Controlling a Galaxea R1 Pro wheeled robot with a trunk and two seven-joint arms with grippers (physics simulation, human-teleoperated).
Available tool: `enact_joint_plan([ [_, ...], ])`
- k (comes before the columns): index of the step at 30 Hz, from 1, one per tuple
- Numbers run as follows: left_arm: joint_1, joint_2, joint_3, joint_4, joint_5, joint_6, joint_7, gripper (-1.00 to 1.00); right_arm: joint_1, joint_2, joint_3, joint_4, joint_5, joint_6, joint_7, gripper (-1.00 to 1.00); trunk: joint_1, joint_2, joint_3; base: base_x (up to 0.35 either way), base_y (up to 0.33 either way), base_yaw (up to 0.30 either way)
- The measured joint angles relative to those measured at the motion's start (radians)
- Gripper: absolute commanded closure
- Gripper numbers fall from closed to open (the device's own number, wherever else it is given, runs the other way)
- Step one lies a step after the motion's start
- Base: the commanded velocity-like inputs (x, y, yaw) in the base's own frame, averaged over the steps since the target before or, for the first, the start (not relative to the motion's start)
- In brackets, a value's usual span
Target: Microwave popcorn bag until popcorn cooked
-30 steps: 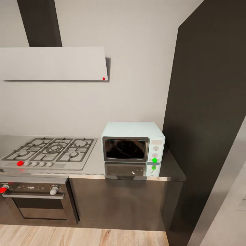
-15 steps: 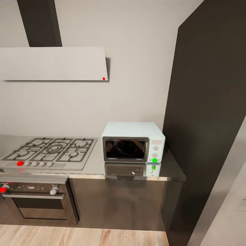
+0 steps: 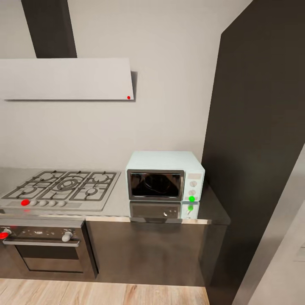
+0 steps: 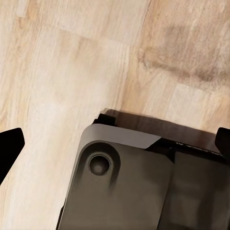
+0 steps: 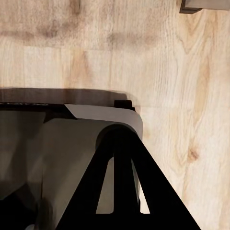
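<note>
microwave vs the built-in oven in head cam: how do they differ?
The microwave is a pale mint box standing on the countertop; the oven is dark and set below it, under the gas hob. The microwave's knobs stack on a right-hand panel; the oven's sit in a row above its door, over a steel bar handle. Both have dark glass doors, shut.

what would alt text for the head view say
A pale mint-blue microwave with its dark glass door shut sits on a glossy grey countertop, right of a steel gas hob. A built-in oven sits below the hob and a white slanted hood hangs above it.
</note>
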Motion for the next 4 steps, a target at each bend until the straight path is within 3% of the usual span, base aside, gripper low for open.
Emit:
enact_joint_plan([
  [4,0.0,0.0,0.0,0.0,0.0,0.0,0.0,-1.0,0.0,0.0,0.0,0.0,0.0,0.0,0.0,1.0,0.0,0.0,0.0,0.0,0.0,0.0],
])
